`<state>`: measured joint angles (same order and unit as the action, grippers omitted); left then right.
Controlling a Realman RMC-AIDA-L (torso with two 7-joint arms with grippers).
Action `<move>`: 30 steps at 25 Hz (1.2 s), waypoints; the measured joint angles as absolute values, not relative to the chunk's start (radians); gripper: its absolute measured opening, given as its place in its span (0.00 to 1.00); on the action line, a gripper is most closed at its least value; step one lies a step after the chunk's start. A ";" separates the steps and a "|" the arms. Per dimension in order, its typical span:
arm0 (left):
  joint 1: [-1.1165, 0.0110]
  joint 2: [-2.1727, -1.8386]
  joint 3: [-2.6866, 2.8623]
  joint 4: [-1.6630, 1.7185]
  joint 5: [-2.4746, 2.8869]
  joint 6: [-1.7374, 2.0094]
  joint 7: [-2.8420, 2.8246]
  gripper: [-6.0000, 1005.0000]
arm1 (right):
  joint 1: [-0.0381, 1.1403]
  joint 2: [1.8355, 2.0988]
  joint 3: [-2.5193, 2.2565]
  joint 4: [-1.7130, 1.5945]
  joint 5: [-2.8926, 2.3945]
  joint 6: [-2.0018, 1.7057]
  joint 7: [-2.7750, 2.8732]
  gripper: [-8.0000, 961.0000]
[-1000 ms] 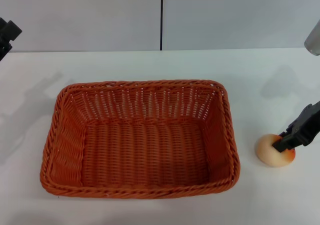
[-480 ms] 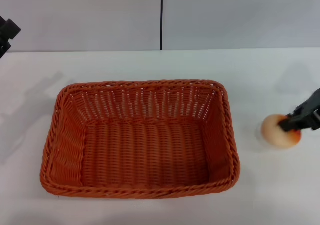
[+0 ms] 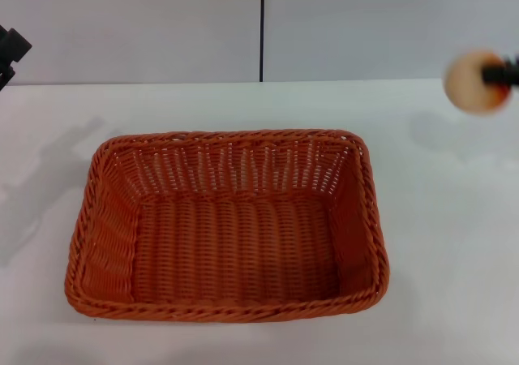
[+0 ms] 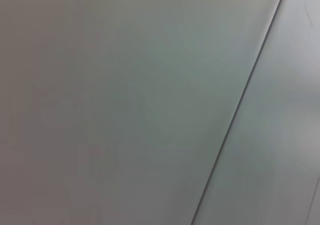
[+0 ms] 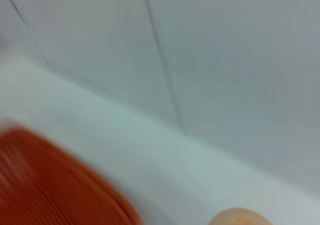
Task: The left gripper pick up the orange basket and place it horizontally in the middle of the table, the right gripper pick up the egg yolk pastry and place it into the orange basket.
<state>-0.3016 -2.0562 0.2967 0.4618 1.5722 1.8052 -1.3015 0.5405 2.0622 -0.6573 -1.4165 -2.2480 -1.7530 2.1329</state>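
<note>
The orange basket [image 3: 225, 225] lies lengthwise across the middle of the white table [image 3: 438, 284], open side up, with nothing inside. High at the far right, the egg yolk pastry [image 3: 474, 82] hangs in the air above the table, held by my right gripper [image 3: 496, 75], whose black tip shows at the frame edge. A corner of the orange basket [image 5: 55, 185] and the top of the egg yolk pastry [image 5: 239, 218] appear in the right wrist view. My left gripper [image 3: 10, 53] is parked at the far left edge, away from the basket.
A grey wall with a dark vertical seam [image 3: 262, 28] stands behind the table. The left wrist view shows only that wall [image 4: 125, 105]. White tabletop lies open to the right of the basket and behind it.
My right gripper has lifted the pastry off the table, from beside the basket's right end up to high at the far right. The basket and the left arm have stayed put.
</note>
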 joint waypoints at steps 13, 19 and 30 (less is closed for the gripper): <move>-0.301 -2.057 0.302 0.464 1.578 1.830 -1.295 0.44 | 0.537 2.063 -0.812 -1.168 -1.654 -1.833 1.883 0.06; -0.303 -2.056 0.302 0.463 1.578 1.830 -1.295 0.42 | 0.562 2.052 -0.887 -1.145 -1.687 -1.842 1.897 0.08; -0.305 -2.057 0.302 0.461 1.579 1.836 -1.295 0.42 | 0.509 2.053 -0.793 -1.175 -1.666 -1.913 1.888 0.42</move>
